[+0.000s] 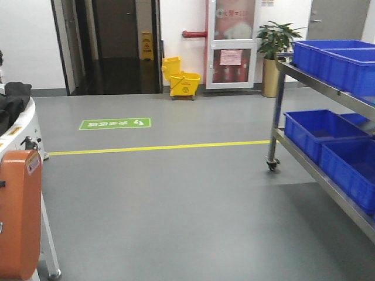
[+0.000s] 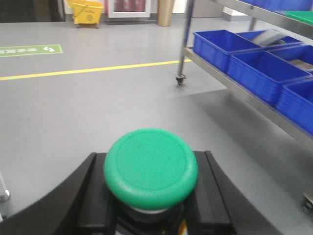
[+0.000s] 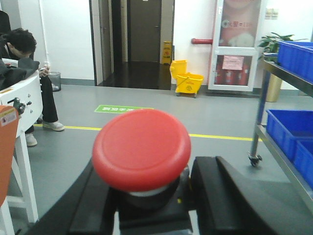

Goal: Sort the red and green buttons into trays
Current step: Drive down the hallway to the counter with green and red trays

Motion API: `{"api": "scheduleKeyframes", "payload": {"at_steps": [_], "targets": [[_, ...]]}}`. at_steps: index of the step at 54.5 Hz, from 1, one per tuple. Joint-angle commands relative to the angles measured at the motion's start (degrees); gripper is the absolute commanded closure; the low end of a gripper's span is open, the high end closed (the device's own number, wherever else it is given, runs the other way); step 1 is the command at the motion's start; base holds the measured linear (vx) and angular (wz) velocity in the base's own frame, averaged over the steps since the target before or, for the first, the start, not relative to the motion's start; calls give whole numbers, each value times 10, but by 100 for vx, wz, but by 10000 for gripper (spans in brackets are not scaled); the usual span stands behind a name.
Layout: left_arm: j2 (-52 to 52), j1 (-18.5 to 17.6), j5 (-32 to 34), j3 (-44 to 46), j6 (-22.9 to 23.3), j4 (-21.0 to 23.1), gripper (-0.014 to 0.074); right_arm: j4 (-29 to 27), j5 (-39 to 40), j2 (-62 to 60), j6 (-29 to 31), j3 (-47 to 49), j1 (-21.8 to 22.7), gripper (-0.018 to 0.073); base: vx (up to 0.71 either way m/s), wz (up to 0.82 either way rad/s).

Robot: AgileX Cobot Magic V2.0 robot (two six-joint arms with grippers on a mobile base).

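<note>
My left gripper is shut on the green button. Its round green cap faces the left wrist camera, and the black fingers press on the dark base from both sides. My right gripper is shut on the red button, whose red cap tilts slightly left above its dark base. Both are held in the air above the grey floor. A bright green strip, possibly the green tray, shows on the rack's top shelf. The red tray is out of view. Neither gripper appears in the exterior view.
A steel rack on castors stands at the right with several deep blue crates on its shelves. An orange cover and a white table are at the left. A seated person and a yellow mop bucket are farther off.
</note>
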State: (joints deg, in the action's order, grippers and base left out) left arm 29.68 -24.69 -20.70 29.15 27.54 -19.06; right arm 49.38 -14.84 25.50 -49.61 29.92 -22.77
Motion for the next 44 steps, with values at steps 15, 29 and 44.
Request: {"api": "scheduleKeyframes", "payload": {"at_steps": [15,29,44], "targets": [[1,-3,46,18,1,-1,596,12,35,6,1,20,0,569,57,20],[1,-3,46,18,1,-1,596,12,35,6,1,20,0,569,59,3],[1,-3,46,18,1,-1,596,12,35,6,1,20,0,569,59,-21]]}}
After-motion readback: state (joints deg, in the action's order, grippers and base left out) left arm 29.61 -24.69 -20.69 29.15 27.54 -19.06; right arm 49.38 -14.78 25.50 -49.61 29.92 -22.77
